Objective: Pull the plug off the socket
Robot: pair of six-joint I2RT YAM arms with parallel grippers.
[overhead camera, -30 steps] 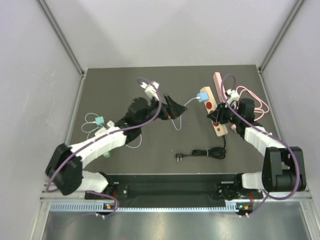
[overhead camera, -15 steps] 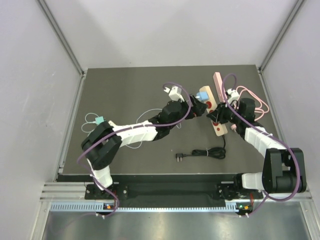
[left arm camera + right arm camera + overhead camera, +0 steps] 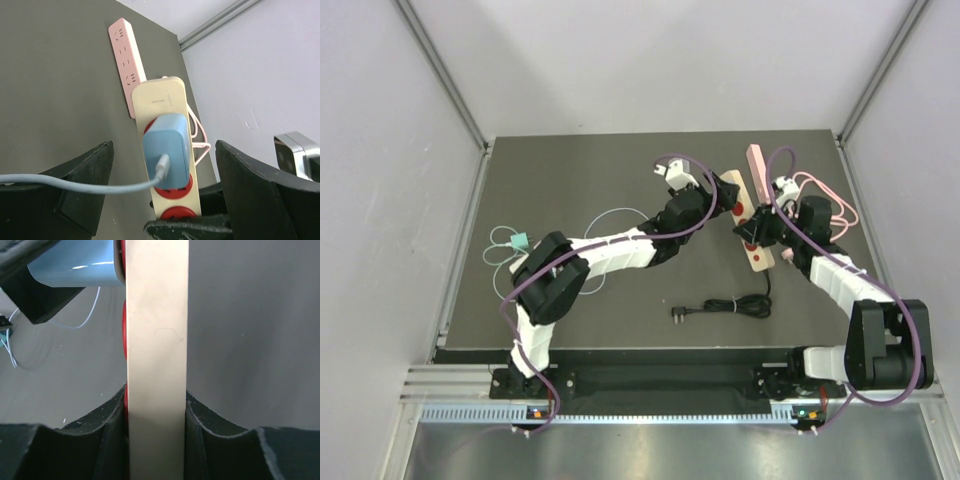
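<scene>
From above, the left claw [image 3: 713,203] hides the blue plug [image 3: 166,150]. The right wrist view crops the cream power strip [image 3: 156,340] top and bottom. The plug's cable [image 3: 75,184] runs off the left wrist view's edge.

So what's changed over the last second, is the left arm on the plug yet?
The left gripper swung right to the cream power strip and now straddles the blue plug, jaws open with a gap on each side, nothing gripped yet. Unchanged: the right gripper shut on the strip, the plug seated in it, and the pink strip and black cable where they were.
</scene>
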